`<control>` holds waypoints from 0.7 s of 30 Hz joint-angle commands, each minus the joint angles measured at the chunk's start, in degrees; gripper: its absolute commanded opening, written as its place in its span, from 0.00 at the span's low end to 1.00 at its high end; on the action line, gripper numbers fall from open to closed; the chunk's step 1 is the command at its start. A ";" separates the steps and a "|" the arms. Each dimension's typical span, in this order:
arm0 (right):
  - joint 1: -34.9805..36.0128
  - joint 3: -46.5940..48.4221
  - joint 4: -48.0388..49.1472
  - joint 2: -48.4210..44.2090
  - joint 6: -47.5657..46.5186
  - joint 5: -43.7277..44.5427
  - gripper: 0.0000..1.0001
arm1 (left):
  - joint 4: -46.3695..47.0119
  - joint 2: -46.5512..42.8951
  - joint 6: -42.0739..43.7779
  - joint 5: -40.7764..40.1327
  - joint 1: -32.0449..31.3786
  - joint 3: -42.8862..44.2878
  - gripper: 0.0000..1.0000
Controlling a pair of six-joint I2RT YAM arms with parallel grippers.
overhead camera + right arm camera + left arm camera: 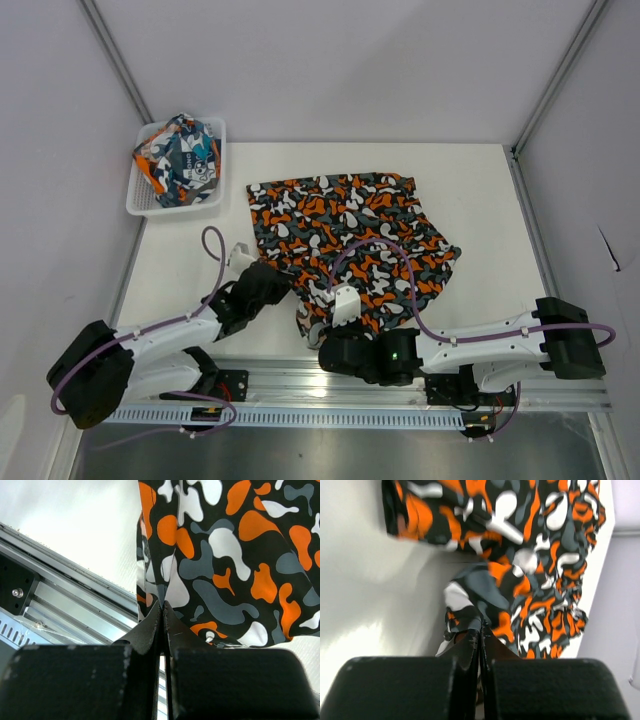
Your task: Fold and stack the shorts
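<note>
Left end effector (pixel 480 628) and right end effector (pixel 162 611) each pinch the camouflage shorts (pixel 350 230) thinly; I fear uneven pulling frees one.

Left gripper (pixel 480 630) and right gripper (pixel 162 607), low near the tabletop's near edge, each pinched camouflage shorts (pixel 340 215).
</note>
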 commanded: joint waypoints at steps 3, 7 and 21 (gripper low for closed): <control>0.93 2.11 -2.13 -0.81 1.48 2.65 0.00 | -7.84 -1.18 6.64 -6.53 3.38 6.29 0.01; 1.28 2.55 -2.66 -0.55 1.57 2.92 0.00 | -9.08 -0.91 8.49 -8.11 4.35 8.05 0.05; 1.90 3.87 -1.78 2.08 0.69 1.43 0.00 | -10.31 7.70 12.09 -6.10 11.20 10.43 0.09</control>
